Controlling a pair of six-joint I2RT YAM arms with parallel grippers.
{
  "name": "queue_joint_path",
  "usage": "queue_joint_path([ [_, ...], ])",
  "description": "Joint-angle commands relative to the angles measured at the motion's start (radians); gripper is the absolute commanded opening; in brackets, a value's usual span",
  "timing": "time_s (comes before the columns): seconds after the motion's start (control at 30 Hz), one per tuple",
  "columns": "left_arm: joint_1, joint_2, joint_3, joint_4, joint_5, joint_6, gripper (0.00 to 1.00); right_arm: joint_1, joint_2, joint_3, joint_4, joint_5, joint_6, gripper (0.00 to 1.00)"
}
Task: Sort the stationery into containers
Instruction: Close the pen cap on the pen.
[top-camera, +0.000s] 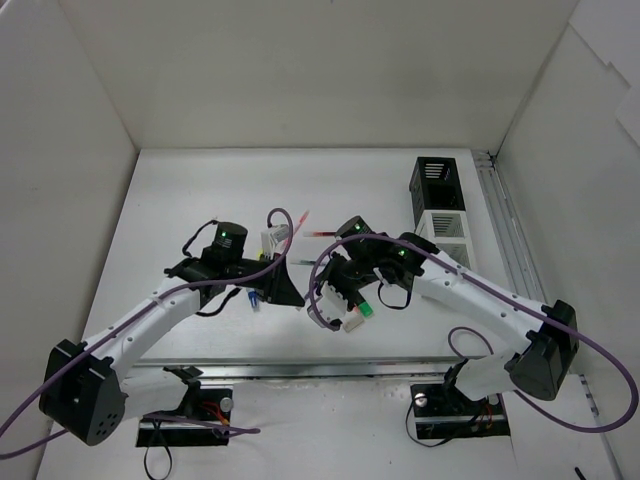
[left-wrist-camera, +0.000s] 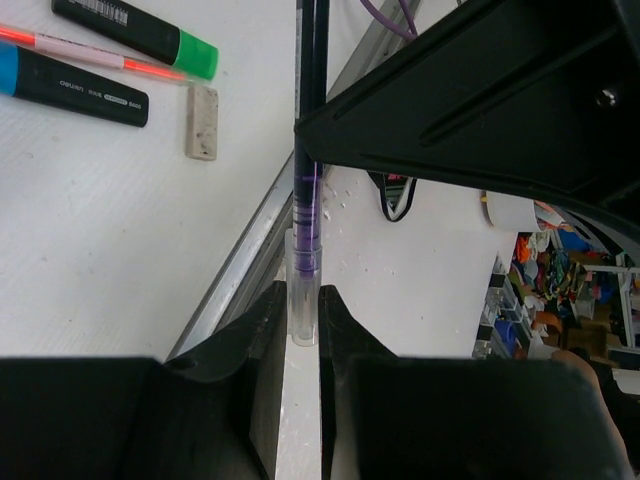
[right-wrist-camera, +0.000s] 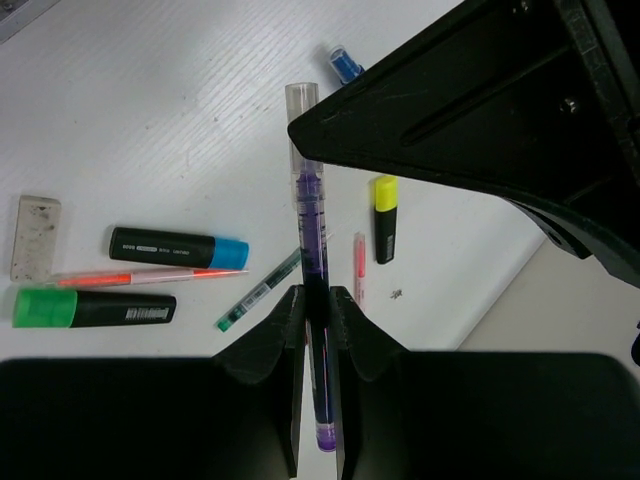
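Note:
A purple pen (right-wrist-camera: 312, 230) with a clear cap is held off the table between both grippers. My right gripper (right-wrist-camera: 317, 300) is shut on its dark barrel. My left gripper (left-wrist-camera: 303, 315) is shut on the clear cap end (left-wrist-camera: 305, 290). In the top view the two grippers meet tip to tip, left (top-camera: 296, 296) and right (top-camera: 322, 292). On the table below lie a green highlighter (right-wrist-camera: 95, 308), a blue highlighter (right-wrist-camera: 180, 247), an orange-red pen (right-wrist-camera: 145, 277), a beige eraser (right-wrist-camera: 35, 236), a thin green pen (right-wrist-camera: 258, 291), a pink pen (right-wrist-camera: 359, 266) and a yellow highlighter (right-wrist-camera: 384, 217).
The black container (top-camera: 438, 185) and the white container (top-camera: 443, 236) stand joined at the back right, beyond the right arm. A red pen (top-camera: 320, 234) lies behind the grippers. A metal rail (left-wrist-camera: 240, 260) runs along the table's near edge. White walls enclose three sides.

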Motion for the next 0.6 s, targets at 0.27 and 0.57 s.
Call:
queue_joint_path([
  [0.27,0.009,0.06,0.198,0.312,-0.088,0.034,0.0,0.09,0.021,0.01,0.018,-0.313,0.063,0.0],
  [0.57,0.009,0.071,0.253,0.306,-0.092,0.061,0.0,0.1,0.017,0.009,0.019,-0.319,0.092,0.0],
])
